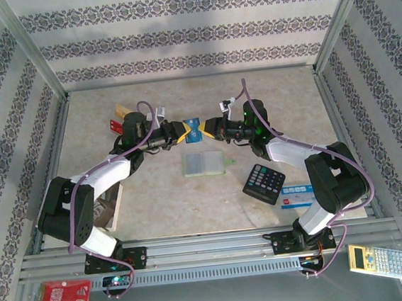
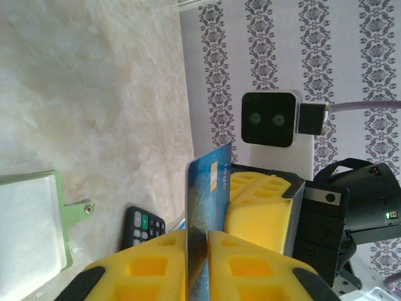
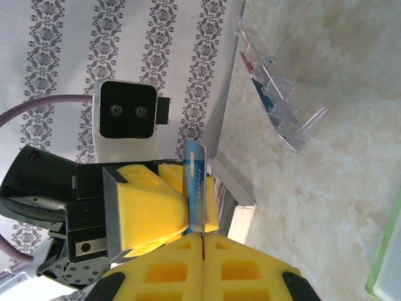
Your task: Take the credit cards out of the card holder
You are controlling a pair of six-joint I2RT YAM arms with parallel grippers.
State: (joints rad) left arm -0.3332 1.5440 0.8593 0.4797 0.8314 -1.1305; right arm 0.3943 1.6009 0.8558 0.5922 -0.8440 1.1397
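Observation:
A blue-and-white credit card (image 1: 192,129) is held flat above the middle of the table, gripped only at its right end. My left gripper (image 1: 181,132) is closing on its left end; in the left wrist view the card (image 2: 210,188) is between the yellow pads (image 2: 144,266). My right gripper (image 1: 208,128) is shut on the other end, and the card (image 3: 195,179) sticks out of the seam of that gripper (image 3: 202,241). The lime-green card holder (image 1: 204,164) lies open on the table just in front of both grippers, cream faces up. Its edge (image 2: 31,232) is at the left in the left wrist view.
A black calculator (image 1: 264,183) and a blue-and-white box (image 1: 296,196) lie front right. A clear tiered stand (image 3: 282,106) sits back left, with red and tan cards (image 1: 116,120) by it. Patterned walls close three sides. A red packet (image 1: 65,294) and a yellow calculator (image 1: 377,260) lie beyond the near rail.

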